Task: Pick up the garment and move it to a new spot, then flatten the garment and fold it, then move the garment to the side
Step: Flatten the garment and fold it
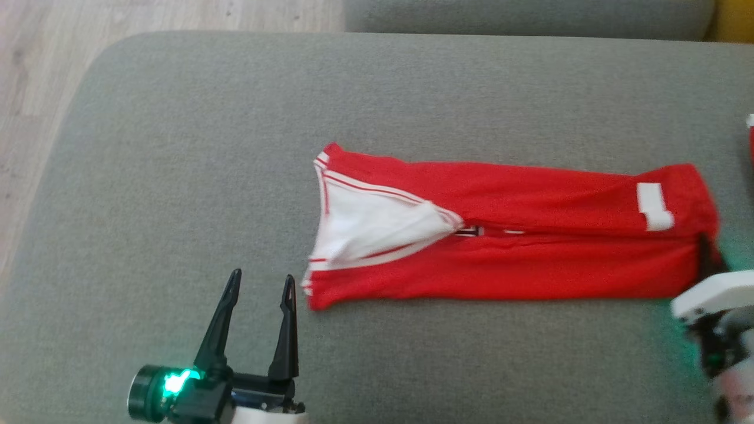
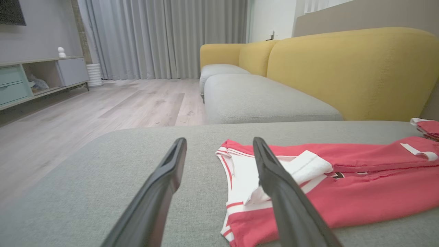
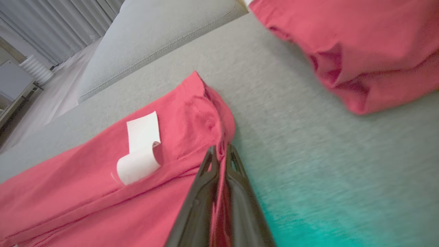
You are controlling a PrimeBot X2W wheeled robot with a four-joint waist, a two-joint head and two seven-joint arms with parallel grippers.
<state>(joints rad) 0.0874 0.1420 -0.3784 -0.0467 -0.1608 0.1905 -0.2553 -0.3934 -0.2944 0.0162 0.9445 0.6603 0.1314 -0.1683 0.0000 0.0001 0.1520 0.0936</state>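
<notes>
A red garment (image 1: 530, 241) with white trim lies in a long folded strip across the grey sofa cushion (image 1: 177, 147); its white-lined collar end (image 1: 365, 224) points left. In the right wrist view my right gripper (image 3: 222, 152) is shut on the garment (image 3: 103, 192) at its right-hand end, with red cloth pinched between the fingers, beside a curled white label (image 3: 139, 151). The same gripper (image 1: 704, 247) sits at the strip's right edge in the head view. My left gripper (image 1: 262, 282) stands open just left of the garment's near left corner, nothing between its fingers (image 2: 164, 181).
Another red piece of cloth (image 3: 360, 51) lies on the cushion beyond the right end. A second grey cushion (image 2: 260, 99) and yellow sofa backs (image 2: 343, 68) stand behind. Wooden floor (image 1: 35, 88) drops off past the cushion's left edge.
</notes>
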